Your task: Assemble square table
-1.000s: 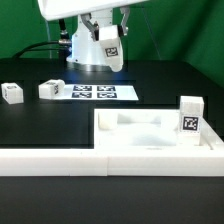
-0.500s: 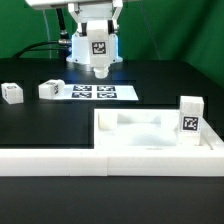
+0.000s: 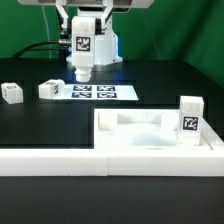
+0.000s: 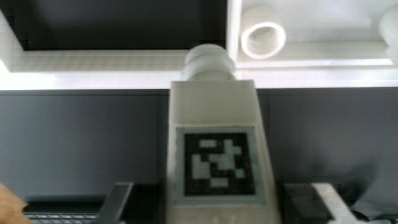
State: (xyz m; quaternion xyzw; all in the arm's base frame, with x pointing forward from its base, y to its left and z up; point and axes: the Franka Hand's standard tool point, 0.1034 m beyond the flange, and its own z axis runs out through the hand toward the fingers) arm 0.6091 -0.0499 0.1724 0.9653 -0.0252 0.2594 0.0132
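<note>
The gripper (image 3: 84, 40) is pinching a small white tagged plastic block leg (image 3: 84, 52) at upper centre-left; the large white rimmed square slab (image 3: 140, 135) is lying lower right. Any tilt (peg (image 4: 210, 65) pointing down) is risking a missed corner hole (image 4: 263, 40).

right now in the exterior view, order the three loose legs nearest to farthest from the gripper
The gripper holds the fourth leg.
1. leg beside the marker board, exterior view's left.
2. lone leg farther toward the exterior view's left.
3. upright leg, exterior view's right, front.
</note>
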